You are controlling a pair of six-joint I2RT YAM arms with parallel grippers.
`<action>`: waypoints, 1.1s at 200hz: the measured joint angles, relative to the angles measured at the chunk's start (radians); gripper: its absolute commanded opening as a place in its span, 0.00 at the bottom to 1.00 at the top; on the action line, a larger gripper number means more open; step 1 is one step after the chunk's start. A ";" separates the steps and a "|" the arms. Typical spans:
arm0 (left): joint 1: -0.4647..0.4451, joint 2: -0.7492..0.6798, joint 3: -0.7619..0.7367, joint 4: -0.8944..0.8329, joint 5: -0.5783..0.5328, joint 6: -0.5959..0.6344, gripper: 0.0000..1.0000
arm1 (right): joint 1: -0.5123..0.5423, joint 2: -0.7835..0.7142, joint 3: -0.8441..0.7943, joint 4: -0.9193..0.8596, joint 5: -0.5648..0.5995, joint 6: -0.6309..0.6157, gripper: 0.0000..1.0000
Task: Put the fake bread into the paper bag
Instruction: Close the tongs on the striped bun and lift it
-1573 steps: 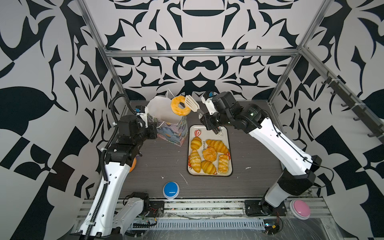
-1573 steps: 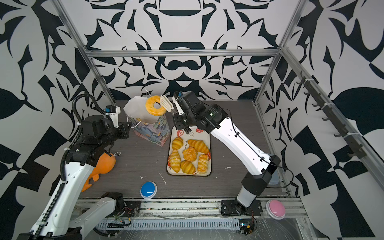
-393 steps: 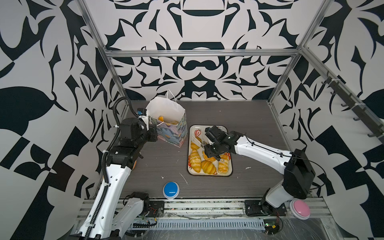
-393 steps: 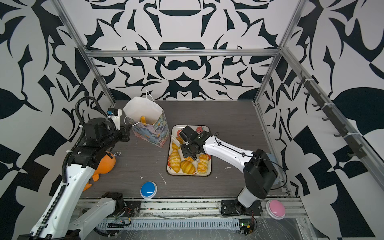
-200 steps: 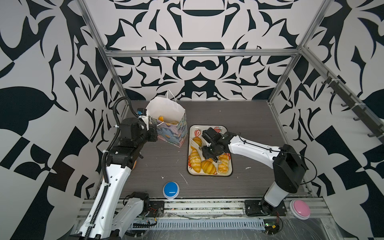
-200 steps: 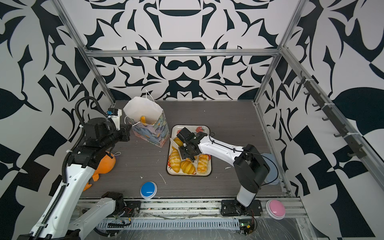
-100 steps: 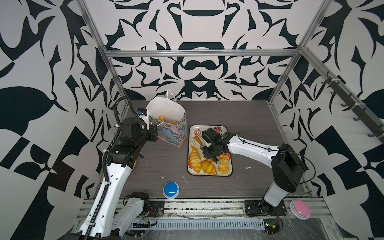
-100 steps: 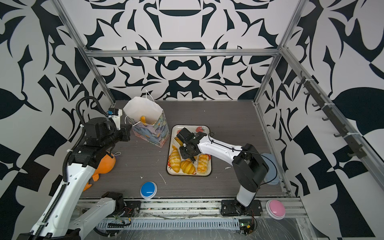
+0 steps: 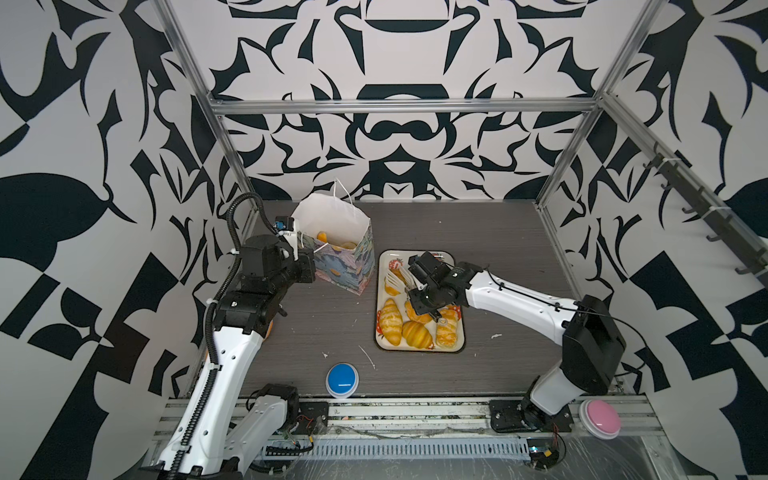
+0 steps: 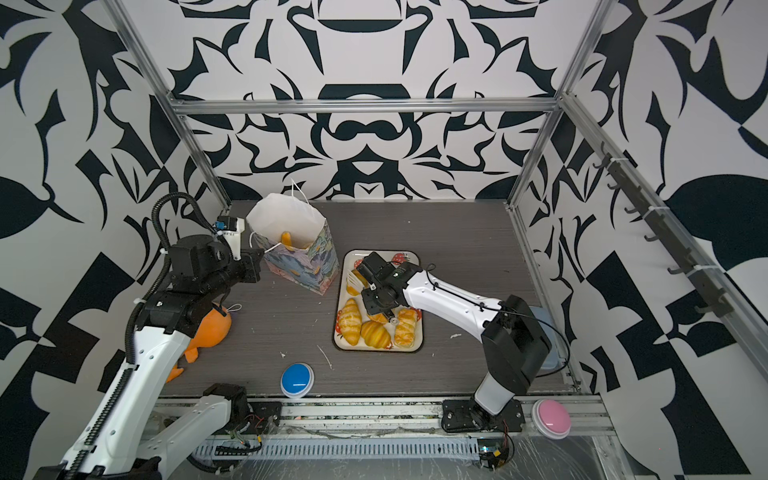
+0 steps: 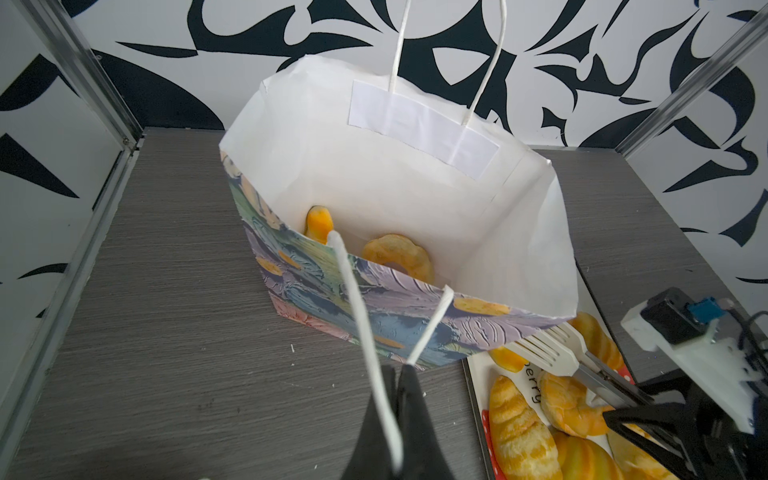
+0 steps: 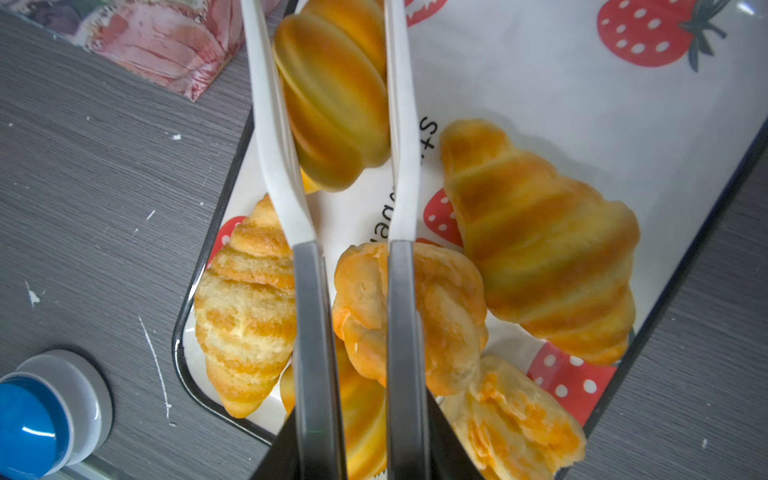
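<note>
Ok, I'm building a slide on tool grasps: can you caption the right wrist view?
Right gripper's white fork tongs flank a glossy croissant over the strawberry-print tray, other pastries below.

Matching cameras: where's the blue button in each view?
In a top view: blue button at the table's front edge, left of the strawberry tray's near end.
In a top view: blue button front-left of the tray.
Left wrist: not in it.
Right wrist: blue button partly cut off, on the table past the tray's rounded corner.
Shared landmark: the strawberry tray, in all four views.
</note>
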 measured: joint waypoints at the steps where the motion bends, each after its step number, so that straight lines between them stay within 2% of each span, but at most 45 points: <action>1: 0.000 0.000 0.000 0.000 0.000 0.000 0.01 | 0.000 -0.001 0.000 0.000 0.000 0.000 0.36; 106: 0.000 0.000 0.000 0.000 0.000 0.000 0.01 | -0.013 -0.150 0.064 -0.061 0.043 -0.027 0.34; 174: 0.000 -0.001 0.000 0.000 0.000 0.000 0.01 | -0.013 -0.179 0.233 -0.116 0.048 -0.053 0.34; 220: 0.000 -0.001 0.000 -0.001 0.000 0.000 0.01 | -0.013 -0.218 0.288 -0.137 0.048 -0.069 0.34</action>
